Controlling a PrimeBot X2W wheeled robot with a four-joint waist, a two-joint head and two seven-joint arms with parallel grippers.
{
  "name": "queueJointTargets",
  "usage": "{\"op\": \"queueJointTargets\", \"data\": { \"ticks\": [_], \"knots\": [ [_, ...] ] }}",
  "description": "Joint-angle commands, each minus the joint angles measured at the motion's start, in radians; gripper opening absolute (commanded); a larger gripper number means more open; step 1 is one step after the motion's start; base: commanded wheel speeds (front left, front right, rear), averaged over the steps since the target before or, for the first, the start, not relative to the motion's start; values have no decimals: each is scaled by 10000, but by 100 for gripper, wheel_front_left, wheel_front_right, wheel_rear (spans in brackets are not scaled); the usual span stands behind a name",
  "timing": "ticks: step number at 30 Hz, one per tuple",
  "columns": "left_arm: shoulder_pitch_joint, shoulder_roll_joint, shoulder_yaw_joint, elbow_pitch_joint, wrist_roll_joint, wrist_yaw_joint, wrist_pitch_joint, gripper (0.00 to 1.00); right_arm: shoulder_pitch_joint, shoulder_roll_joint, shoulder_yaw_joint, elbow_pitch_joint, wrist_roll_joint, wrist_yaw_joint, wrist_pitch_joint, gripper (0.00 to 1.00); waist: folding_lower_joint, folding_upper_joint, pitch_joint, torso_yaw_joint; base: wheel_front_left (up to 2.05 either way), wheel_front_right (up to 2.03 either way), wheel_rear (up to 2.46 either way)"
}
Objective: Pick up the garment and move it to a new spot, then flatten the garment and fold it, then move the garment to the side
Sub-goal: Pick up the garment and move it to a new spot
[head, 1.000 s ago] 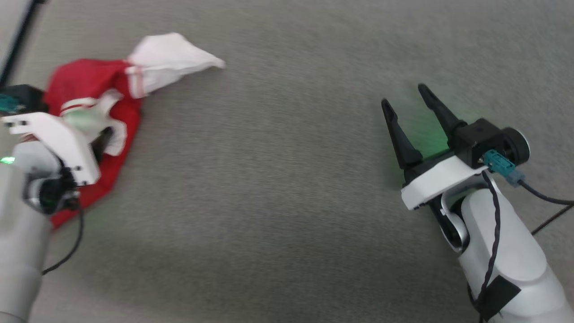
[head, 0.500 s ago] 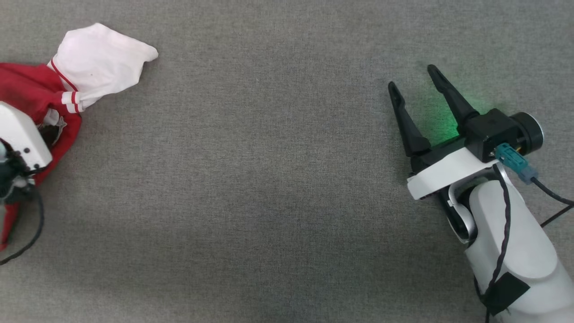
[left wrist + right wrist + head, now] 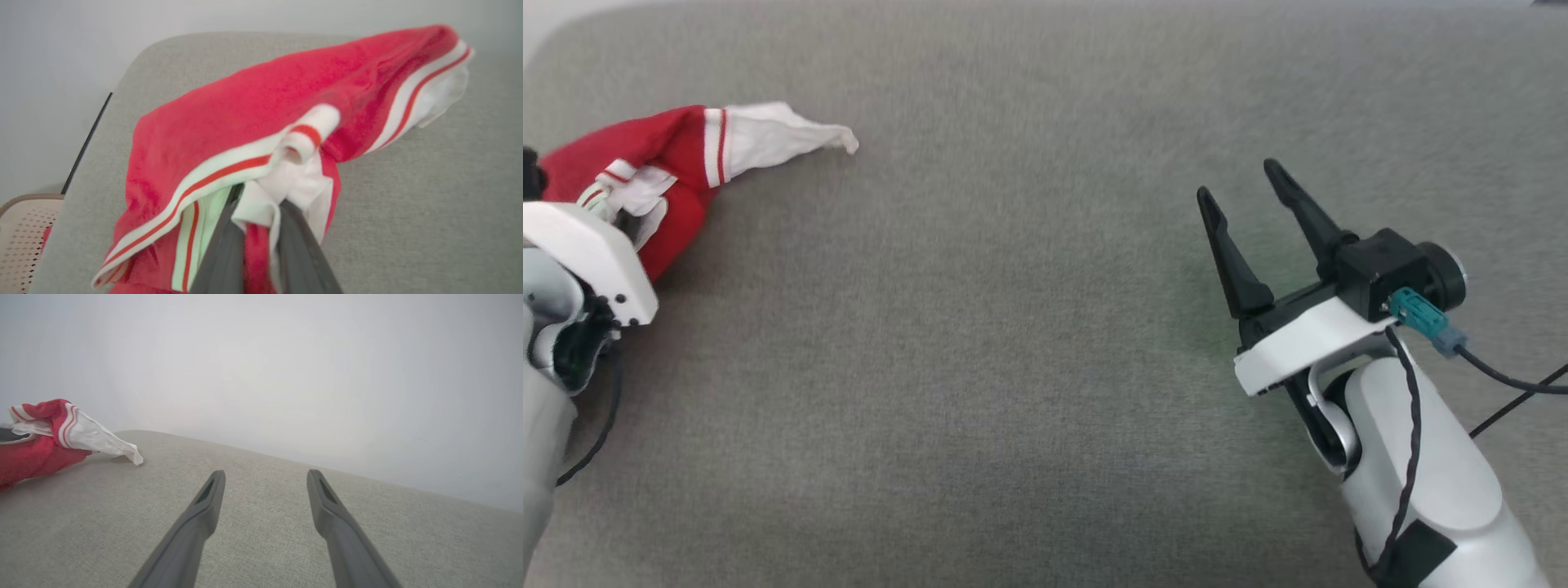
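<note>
Two long, tapering matte-black fingers [image 3: 1232, 265] are seen on the right gripper [image 3: 1236, 178], mounted on a white angular wrist plate [image 3: 1298, 347]. A teal plug [image 3: 1414, 309] and a twisted black cable [image 3: 1413, 425] are carried by the glossy pale-grey forearm [image 3: 1437, 474], which is marked with a black tape patch [image 3: 1419, 545]. Small dark screws [image 3: 622, 299] are set in the left wrist's white plate [image 3: 592, 249].

A crumpled red jersey T-shirt [image 3: 261, 106] with white-and-red striped trim is bunched up over a light grey fabric-covered table [image 3: 429, 204]. Its white sleeve end trails toward the upper right. From the bottom edge, the two dark grey jaws of the left gripper [image 3: 261, 196] stand close together, pinching a fold of the shirt's white fabric between them. Behind the table's rounded corner is a plain pale wall [image 3: 61, 61]. At left, a thin black rod [image 3: 86, 143] slants down toward a beige perforated surface [image 3: 20, 237].
</note>
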Motion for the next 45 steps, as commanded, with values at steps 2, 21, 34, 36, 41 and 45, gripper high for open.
{"op": "queueJointTargets", "data": {
  "ticks": [2,21,34,36,41,45],
  "knots": [
    [-236,78,-446,-521,-4,12,-90,0,299,89,-146,7,137,1,-50,100,0,0,-643,-335,0,0,0],
    [-1437,-1469,-2590,-5681,-3886,160,3464,0,991,798,-1597,-725,627,1,-50,100,0,0,-12,-3391,0,0,0],
    [-2405,-1549,-3567,-2475,-3168,418,4704,0,1006,853,-1536,-1006,1924,1,-50,100,0,0,781,-5249,0,0,0],
    [-2502,-1520,-3766,-1952,-2984,318,4702,0,1054,854,-1525,-1018,2101,1,-50,100,0,0,895,-5448,0,0,0],
    [-2517,-1335,-4490,-1046,-2360,141,4863,0,1102,858,-1564,-1070,2361,1,-50,100,0,0,1131,-5686,0,0,0],
    [-2370,-1175,-5221,-557,-1866,94,5143,0,1019,854,-1502,-1126,2423,1,-50,100,0,0,1274,-5756,0,0,0]
  ]
}}
